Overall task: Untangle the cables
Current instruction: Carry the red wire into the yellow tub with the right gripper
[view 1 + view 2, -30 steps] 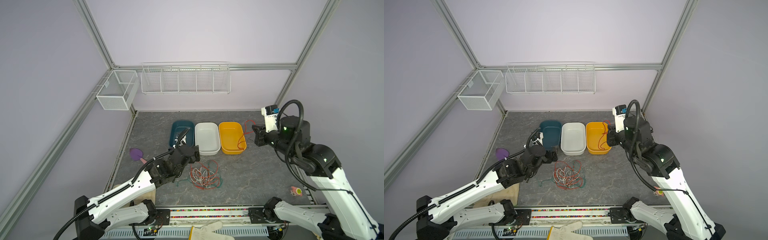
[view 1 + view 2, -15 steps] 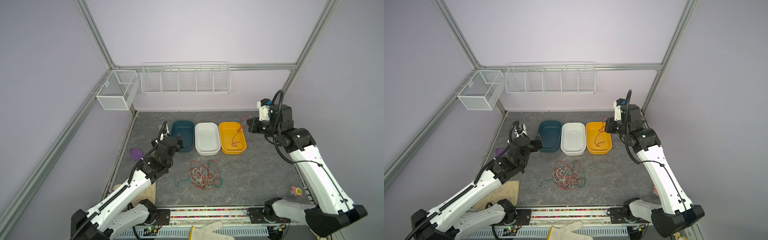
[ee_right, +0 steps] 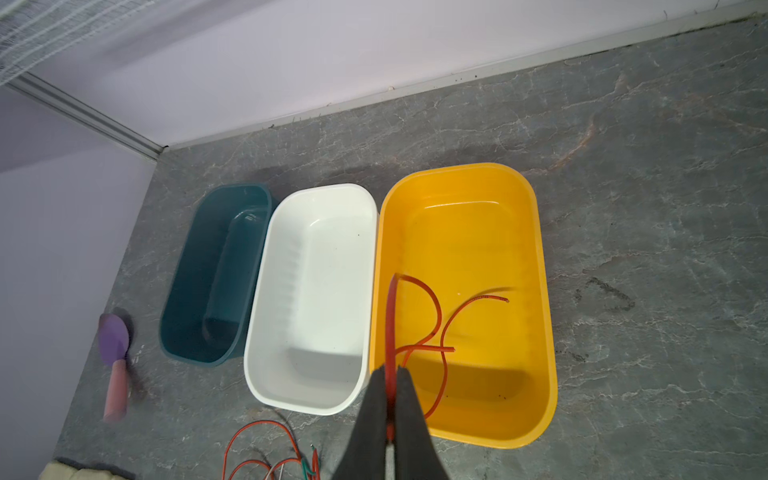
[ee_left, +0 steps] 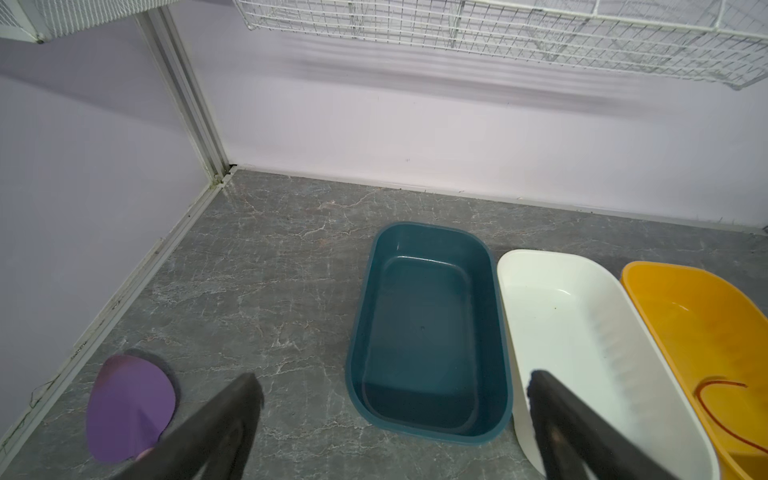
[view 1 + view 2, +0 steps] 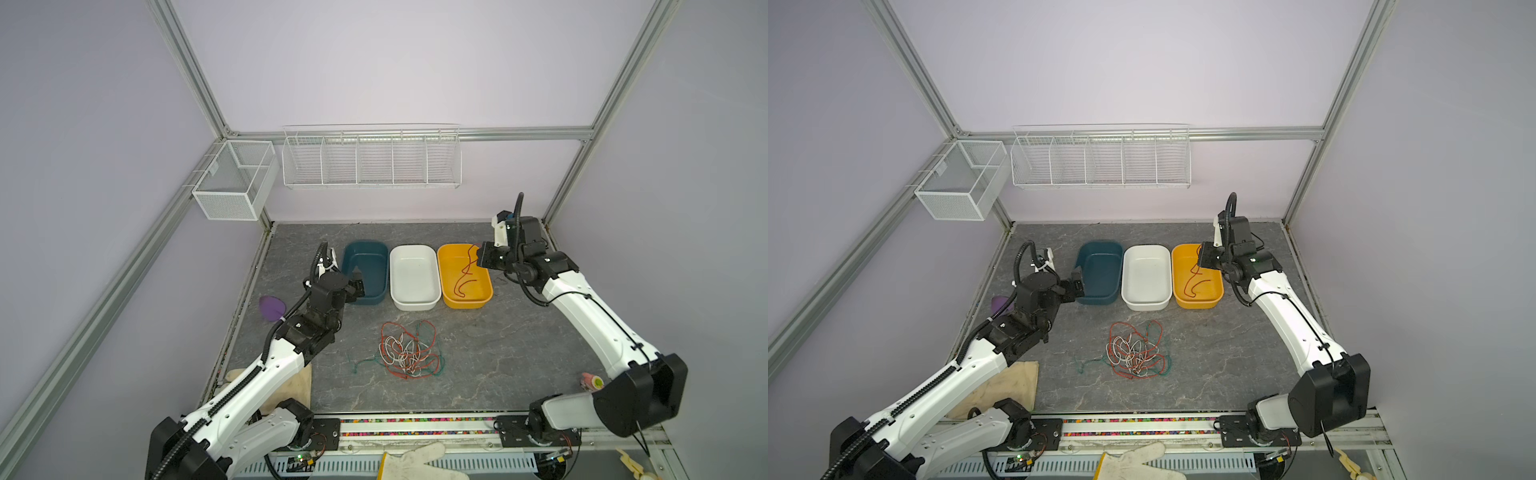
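Observation:
A tangle of red-orange, white and dark green cables (image 5: 409,351) (image 5: 1138,351) lies on the grey floor in front of three bins. My right gripper (image 5: 480,252) (image 5: 1202,257) (image 3: 390,370) hangs over the yellow bin (image 5: 446,249) (image 3: 457,168), shut on one red cable (image 5: 465,270) (image 5: 1196,276) (image 3: 436,316). That cable's free length curls down inside the bin. My left gripper (image 5: 357,282) (image 5: 1077,282) (image 4: 392,378) is open and holds nothing, at the near left corner of the teal bin (image 5: 365,249) (image 4: 432,226).
A white bin (image 5: 413,248) (image 4: 552,255) stands between the teal and yellow ones. A purple spatula (image 5: 272,307) (image 3: 114,336) lies by the left wall, a beige cloth (image 5: 295,382) under my left arm. Wire baskets (image 5: 370,158) hang on the back wall.
My right arm has dropped lower and swung towards the yellow bin, so the red cable now trails into it. My left arm has drawn back from the tangle towards the teal bin.

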Robot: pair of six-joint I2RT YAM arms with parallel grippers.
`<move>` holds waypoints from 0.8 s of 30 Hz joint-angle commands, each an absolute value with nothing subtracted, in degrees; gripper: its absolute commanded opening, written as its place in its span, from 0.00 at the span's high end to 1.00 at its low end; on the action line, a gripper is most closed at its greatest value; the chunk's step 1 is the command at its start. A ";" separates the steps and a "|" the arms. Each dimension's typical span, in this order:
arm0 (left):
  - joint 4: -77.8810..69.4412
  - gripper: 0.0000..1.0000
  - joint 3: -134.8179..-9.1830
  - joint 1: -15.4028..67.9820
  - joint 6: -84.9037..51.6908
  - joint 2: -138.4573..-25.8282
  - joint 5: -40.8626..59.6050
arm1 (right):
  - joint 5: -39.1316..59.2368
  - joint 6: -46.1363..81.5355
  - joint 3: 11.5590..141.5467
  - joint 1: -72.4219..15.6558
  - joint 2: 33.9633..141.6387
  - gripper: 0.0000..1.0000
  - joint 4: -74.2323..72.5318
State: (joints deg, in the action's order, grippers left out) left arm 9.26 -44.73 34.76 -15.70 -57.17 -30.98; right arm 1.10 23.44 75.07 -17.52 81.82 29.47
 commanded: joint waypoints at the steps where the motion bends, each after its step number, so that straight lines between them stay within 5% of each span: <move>1: 7.03 0.01 -43.78 34.58 -12.11 -54.92 -29.12 | 0.29 24.68 73.43 -16.79 83.99 0.93 25.88; 24: 8.96 0.01 -44.47 34.90 -9.50 -54.06 -28.79 | 2.92 27.07 71.28 -16.43 98.01 0.93 25.55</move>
State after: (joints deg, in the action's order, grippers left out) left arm 8.71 -44.45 34.79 -10.61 -54.22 -29.43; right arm 1.58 26.22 71.44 -16.62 96.07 24.95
